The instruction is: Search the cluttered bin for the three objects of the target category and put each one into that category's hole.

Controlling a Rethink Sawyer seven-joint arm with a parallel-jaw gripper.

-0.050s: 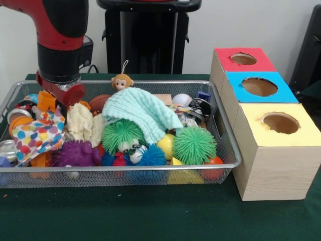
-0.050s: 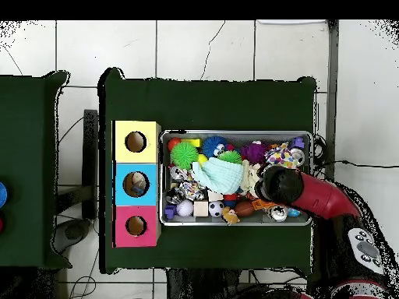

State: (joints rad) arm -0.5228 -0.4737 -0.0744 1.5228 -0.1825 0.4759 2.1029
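Over the bin's (image 1: 228, 150) cluttered end hangs the arm (image 1: 60, 45); fingers' state unclear

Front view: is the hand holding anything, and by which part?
Cannot be told. The hand is down among the toys in the bin, its tips hidden by the clutter.

The wire bin (image 1: 220, 131), full of mixed toys, lies left; the three-hole box (image 1: 273, 150) stands right, touching it.

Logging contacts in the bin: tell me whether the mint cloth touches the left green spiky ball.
Touching. In the front view the mint cloth drapes over the top of the green spiky ball, with no gap between them.
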